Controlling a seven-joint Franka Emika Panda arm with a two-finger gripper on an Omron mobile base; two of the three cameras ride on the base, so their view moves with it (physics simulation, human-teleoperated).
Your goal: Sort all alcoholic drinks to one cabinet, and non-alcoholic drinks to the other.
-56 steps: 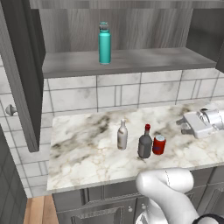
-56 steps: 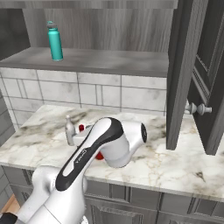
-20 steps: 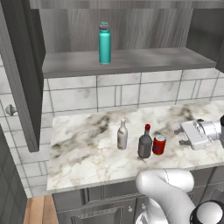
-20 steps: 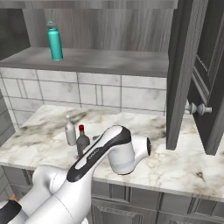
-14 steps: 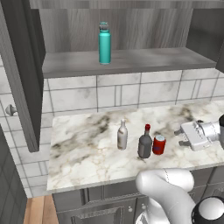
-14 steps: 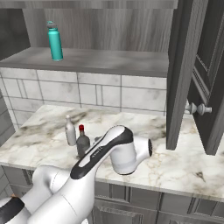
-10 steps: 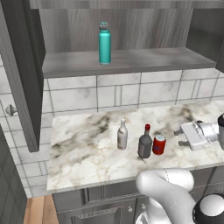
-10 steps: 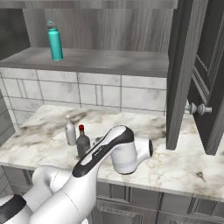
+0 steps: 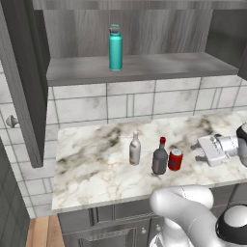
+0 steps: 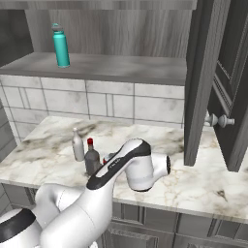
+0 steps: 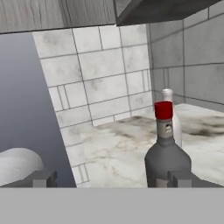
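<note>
Above the counter, the gripper point(image 9: 198, 146) hovers wide open, empty, right of the soda can point(image 9: 175, 159). It probably wants to slide in level and centre on the can, not clipping the dark bottle point(image 9: 159, 158).

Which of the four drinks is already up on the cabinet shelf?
The tall teal cylindrical bottle. The slim pale bottle, squat dark red-capped bottle and red soda can all stand on the marble counter.

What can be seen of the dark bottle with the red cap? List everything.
The dark bottle is squat, with a rounded dark grey body that looks like glass, a short narrow neck and a red cap. It stands upright on the marble counter, between the pale long-necked bottle and the red can, close to the can; whether they touch is unclear. In the hand view it stands close ahead with the pale bottle behind it. The open gripper is not touching it.
</note>
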